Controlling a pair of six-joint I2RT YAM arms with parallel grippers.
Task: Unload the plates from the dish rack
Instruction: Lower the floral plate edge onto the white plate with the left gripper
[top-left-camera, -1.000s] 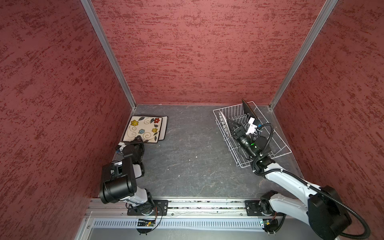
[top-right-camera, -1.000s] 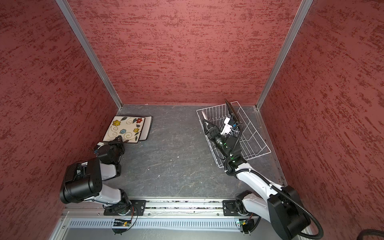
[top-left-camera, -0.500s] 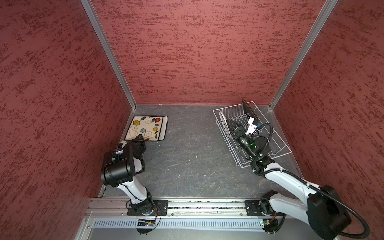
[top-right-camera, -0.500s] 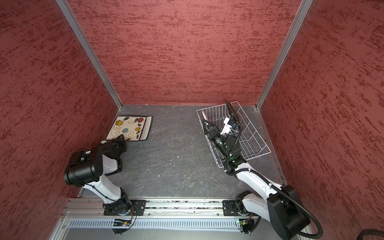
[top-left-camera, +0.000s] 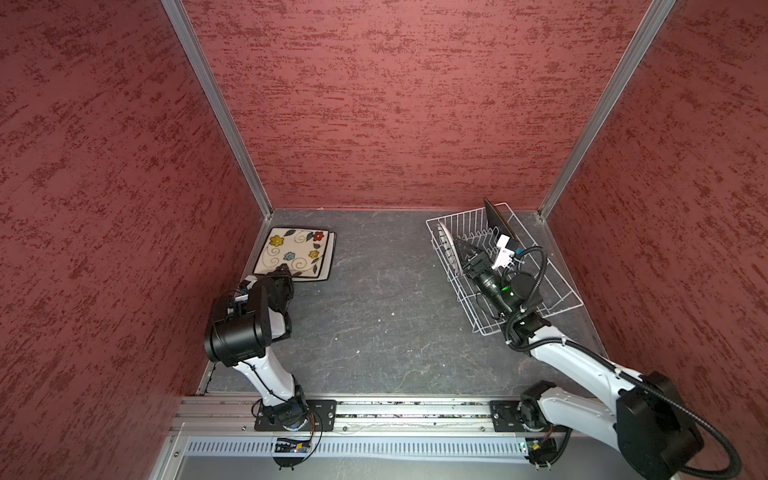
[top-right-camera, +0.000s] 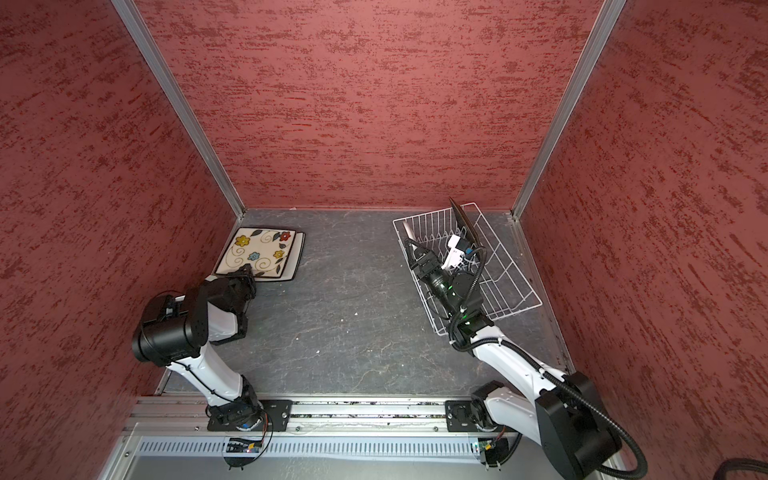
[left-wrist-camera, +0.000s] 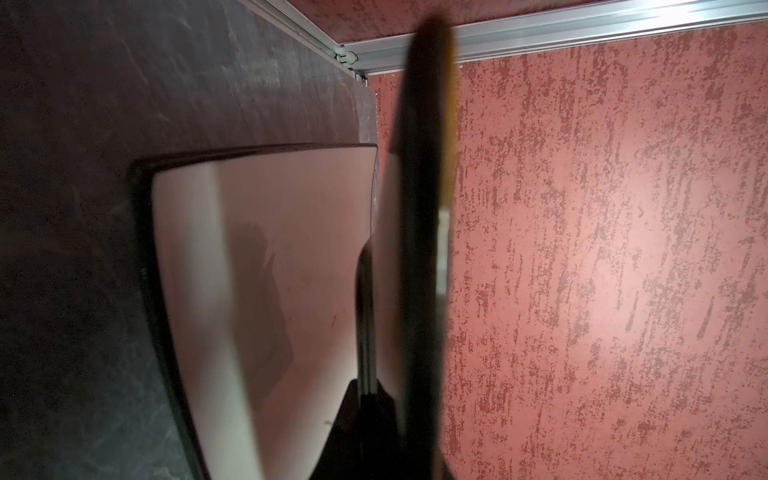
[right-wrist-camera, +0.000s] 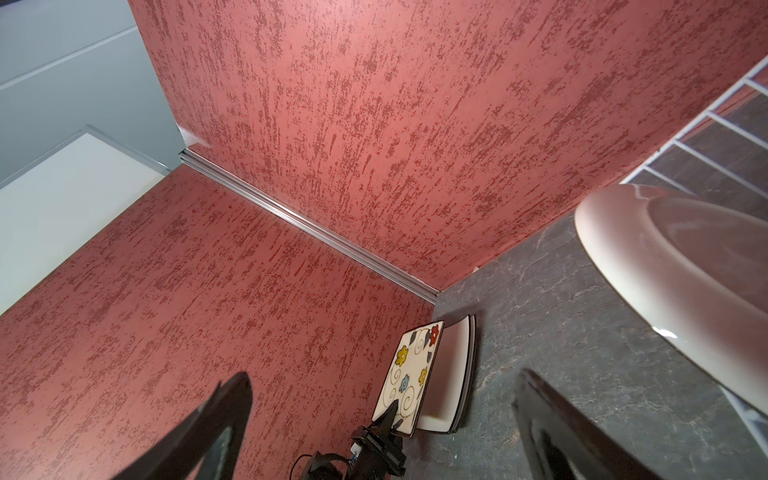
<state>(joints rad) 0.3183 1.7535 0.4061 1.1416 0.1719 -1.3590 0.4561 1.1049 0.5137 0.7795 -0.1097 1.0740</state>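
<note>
The left arm has swung forward, its left pincer (top-left-camera: 285, 270) clamping the floral plate (top-left-camera: 296, 249) over a plain cream plate (left-wrist-camera: 266, 270). The right pincer (top-left-camera: 463, 247) is hovering with jaws apart beside the round white plate (top-left-camera: 446, 245) in the dish rack (top-left-camera: 552, 282).

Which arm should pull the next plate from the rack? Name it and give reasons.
Right. The right gripper hovers inside the dish rack, jaws open, beside the round white plate. The left gripper is across the table, shut on the edge of the floral plate.
</note>
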